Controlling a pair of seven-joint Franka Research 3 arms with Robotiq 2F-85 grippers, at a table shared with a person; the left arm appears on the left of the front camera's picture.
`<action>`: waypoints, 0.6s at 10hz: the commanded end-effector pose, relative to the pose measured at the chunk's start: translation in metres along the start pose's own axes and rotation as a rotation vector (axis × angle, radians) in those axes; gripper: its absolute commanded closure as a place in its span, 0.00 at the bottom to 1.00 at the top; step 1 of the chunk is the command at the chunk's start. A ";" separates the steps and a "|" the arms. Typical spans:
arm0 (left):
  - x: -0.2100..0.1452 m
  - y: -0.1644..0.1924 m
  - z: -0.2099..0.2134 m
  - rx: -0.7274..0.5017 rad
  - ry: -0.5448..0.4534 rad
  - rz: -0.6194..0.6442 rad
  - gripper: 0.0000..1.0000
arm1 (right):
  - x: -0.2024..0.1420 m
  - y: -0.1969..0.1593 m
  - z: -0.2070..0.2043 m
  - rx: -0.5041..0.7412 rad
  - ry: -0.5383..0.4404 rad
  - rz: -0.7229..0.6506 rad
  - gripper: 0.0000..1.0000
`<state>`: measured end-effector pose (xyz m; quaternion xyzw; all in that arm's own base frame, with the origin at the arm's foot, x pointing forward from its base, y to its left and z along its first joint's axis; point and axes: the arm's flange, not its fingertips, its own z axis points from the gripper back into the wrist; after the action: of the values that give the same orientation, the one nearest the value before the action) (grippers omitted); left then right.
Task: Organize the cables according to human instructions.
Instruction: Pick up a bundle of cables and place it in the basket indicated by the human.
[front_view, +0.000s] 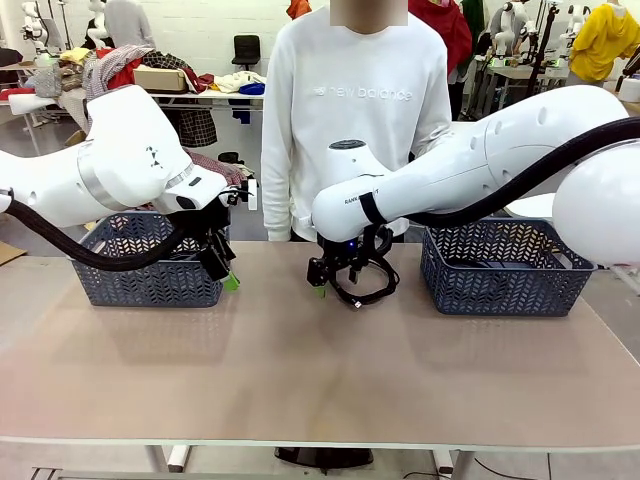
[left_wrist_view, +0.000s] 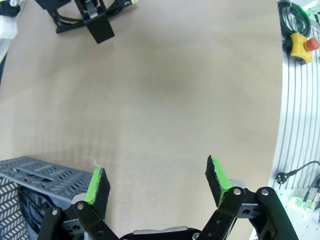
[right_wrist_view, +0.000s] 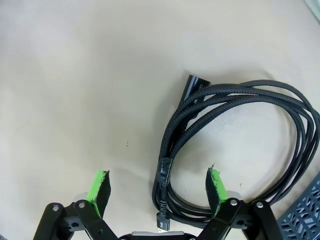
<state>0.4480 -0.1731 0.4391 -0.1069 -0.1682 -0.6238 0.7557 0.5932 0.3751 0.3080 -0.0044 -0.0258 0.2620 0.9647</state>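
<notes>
Right gripper (right_wrist_view: 157, 187) jaws spread, straddling near edge of coiled cable (right_wrist_view: 240, 145) on table (front_view: 300, 370) centre, left of right basket (front_view: 500, 270). Left gripper (left_wrist_view: 157, 182) spread wide, nothing held, beside left basket (front_view: 150, 265).

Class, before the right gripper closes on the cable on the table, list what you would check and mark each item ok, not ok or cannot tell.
1. Right gripper open: ok, pads apart.
2. Cable between the pads: ok, one side of the coiled bundle lies between them; the rest of the loop lies outside.
3. Pads low enough to grip: cannot tell.
4. Left gripper out of the way: ok, open, over bare table beside the left basket.
5. Right basket near for a drop: ok, just beside the cable.
6. Which basket the person wants: cannot tell, no hand points.
</notes>
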 end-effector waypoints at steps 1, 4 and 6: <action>-0.001 0.001 0.001 -0.003 -0.001 0.004 0.00 | 0.006 0.002 0.000 -0.012 0.011 -0.039 0.07; -0.001 0.001 0.001 -0.003 -0.001 0.004 0.00 | 0.007 -0.001 0.004 0.002 0.001 -0.063 0.38; -0.001 0.001 0.001 -0.003 -0.001 0.004 0.00 | 0.006 -0.002 0.006 0.007 -0.003 -0.071 0.58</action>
<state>0.4480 -0.1731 0.4391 -0.1069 -0.1682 -0.6238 0.7557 0.5972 0.3753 0.3111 -0.0007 -0.0274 0.2467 0.9687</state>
